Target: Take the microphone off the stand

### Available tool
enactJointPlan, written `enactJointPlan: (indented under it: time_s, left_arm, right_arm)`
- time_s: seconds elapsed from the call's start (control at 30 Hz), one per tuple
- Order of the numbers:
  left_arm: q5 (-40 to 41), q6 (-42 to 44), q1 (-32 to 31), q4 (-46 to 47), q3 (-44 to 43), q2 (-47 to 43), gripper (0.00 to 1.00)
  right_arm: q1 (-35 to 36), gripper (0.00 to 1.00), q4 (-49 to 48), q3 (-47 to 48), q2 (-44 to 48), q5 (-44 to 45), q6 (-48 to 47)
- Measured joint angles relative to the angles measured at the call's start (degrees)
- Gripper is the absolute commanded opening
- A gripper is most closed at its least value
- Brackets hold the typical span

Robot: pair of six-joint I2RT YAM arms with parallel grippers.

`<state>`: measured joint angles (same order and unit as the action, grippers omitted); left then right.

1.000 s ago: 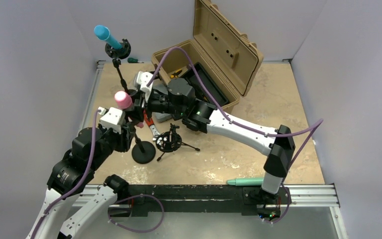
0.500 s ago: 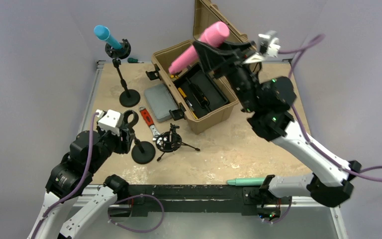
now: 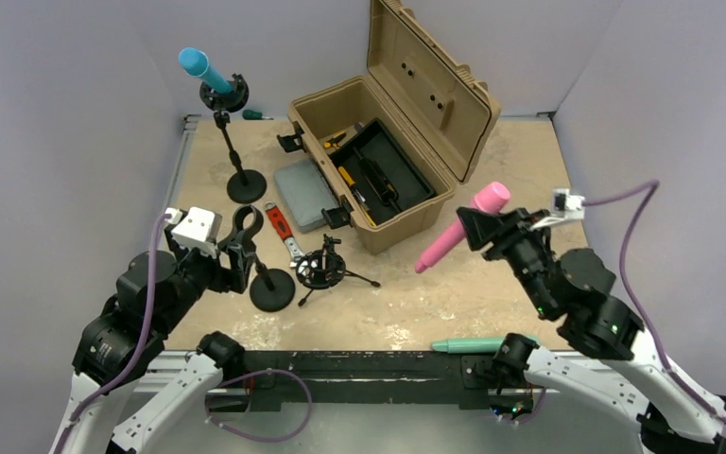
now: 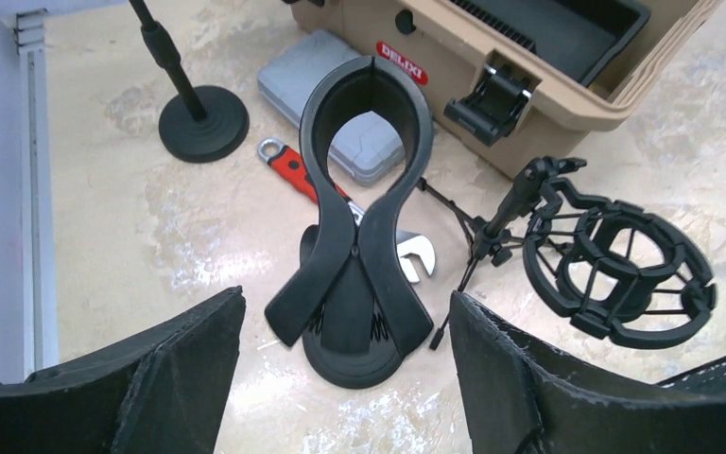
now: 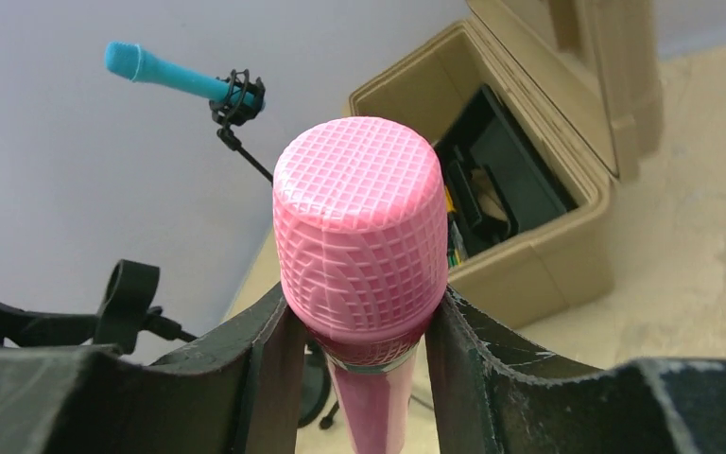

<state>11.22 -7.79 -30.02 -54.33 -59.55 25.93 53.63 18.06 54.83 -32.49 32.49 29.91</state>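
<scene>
Above the tabletop (image 3: 529, 165), right of the open toolbox (image 3: 392, 230), the pink microphone (image 3: 442, 246) is clamped in the right gripper (image 3: 477, 230). The left gripper (image 3: 234, 255) is spread wide, nothing held, just beside the black stand (image 3: 248, 225).

The microphone (image 5: 359, 236) is pink with a grid-patterned head, the stand (image 4: 354, 274) black, the toolbox (image 3: 435, 80) tan, the wrench (image 3: 279, 225) red-handled.

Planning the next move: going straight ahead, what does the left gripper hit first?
Most likely the empty black clip on the stand, centred ahead of the left gripper; depth is unclear.
</scene>
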Motion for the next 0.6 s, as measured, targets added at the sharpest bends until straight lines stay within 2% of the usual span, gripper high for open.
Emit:
enactJointPlan:
  time_s: [0.17, 0.33, 0.47, 0.6]
  left_arm:
    - [0.0, -0.1, 0.0, 0.1, -3.0, 0.1, 0.79]
    - [-0.1, -1.7, 0.0, -0.4, -5.6, 0.1, 0.8]
    - [-0.5, -3.4, 0.0, -1.6, -9.6, 0.2, 0.8]
    - [-0.1, -5.0, 0.0, -3.1, -13.8, 0.3, 0.81]
  right_arm:
    - [0.0, 0.0, 8.2, -5.1, 6.7, 1.3, 13.6]
    - [0.0, 0.0, 12.6, -15.0, 1.1, -0.2, 28.9]
    - [-0.5, 0.0, 13.6, -19.2, -3.1, -1.0, 35.8]
    - [-5.9, 0.0, 12.1, -20.5, -3.0, -2.4, 38.9]
